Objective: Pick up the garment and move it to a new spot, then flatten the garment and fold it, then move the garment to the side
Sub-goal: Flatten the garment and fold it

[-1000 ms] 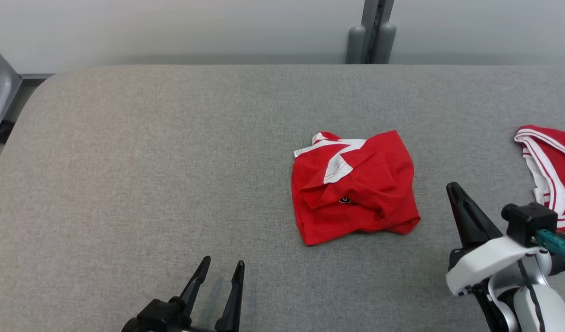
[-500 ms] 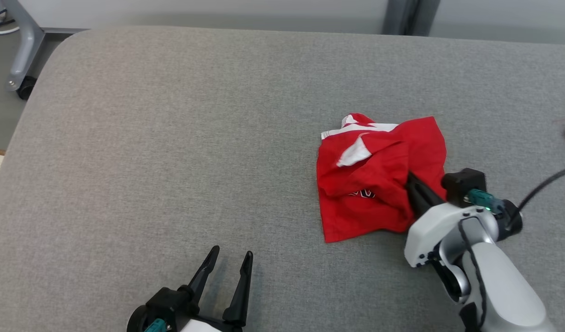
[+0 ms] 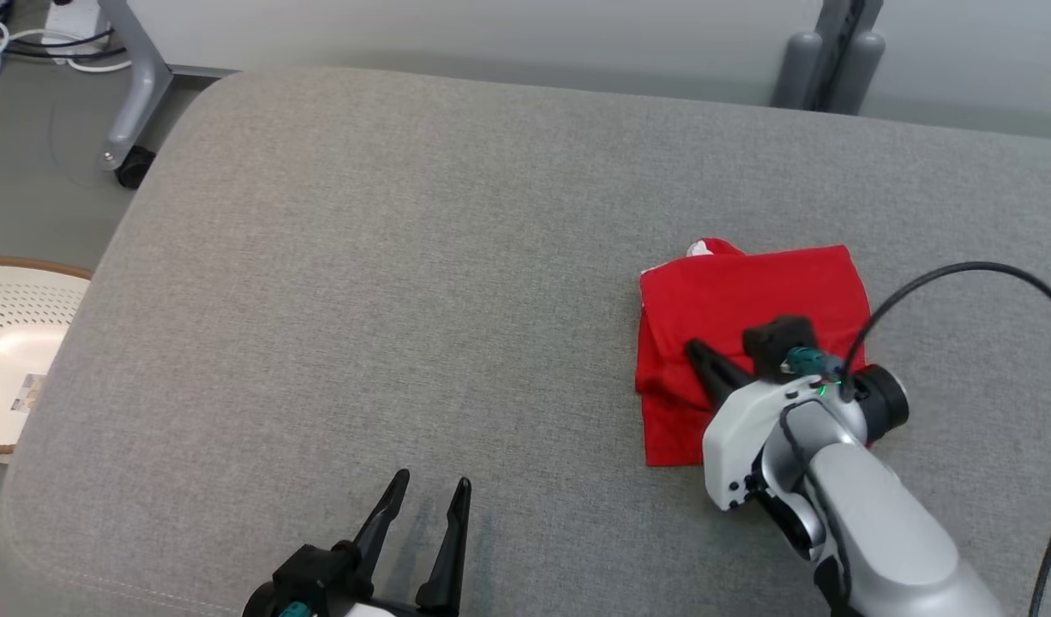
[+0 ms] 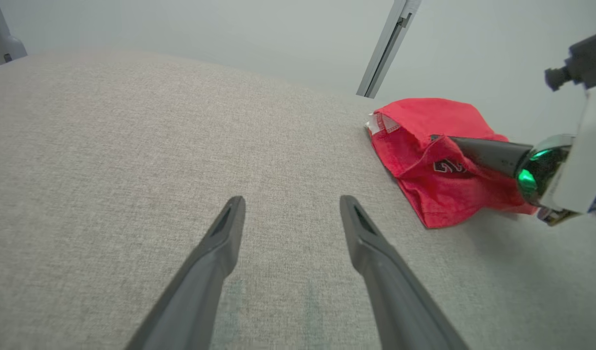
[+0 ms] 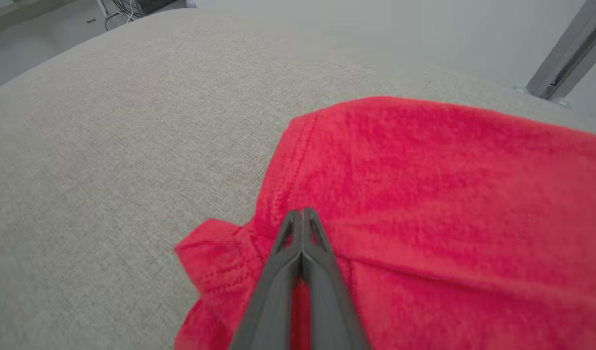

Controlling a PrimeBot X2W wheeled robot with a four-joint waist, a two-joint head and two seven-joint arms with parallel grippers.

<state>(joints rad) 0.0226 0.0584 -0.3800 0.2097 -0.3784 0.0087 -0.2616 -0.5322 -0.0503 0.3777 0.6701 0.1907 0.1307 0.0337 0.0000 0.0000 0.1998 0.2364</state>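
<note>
Grey padded table [image 3: 405, 257]: red garment [image 3: 748, 300] bunched compact at right, right gripper [image 3: 691, 346] fingers together, tips on its near fold, pinch unclear; left gripper [image 3: 432, 478] apart, empty; fits rough heap or finished fold.

Looks like a robotics lab to me, not anyone's home. The padded grey table [image 3: 405, 283] stands before a bare pale wall [image 3: 491, 34] with a metal post [image 3: 825, 51] behind it. A stand leg [image 3: 140, 86] on a caster [image 3: 133, 167], loose cables [image 3: 11, 51] on the floor [image 3: 37, 197] and a cabled robot arm [image 3: 877, 531] all say test room.
</note>
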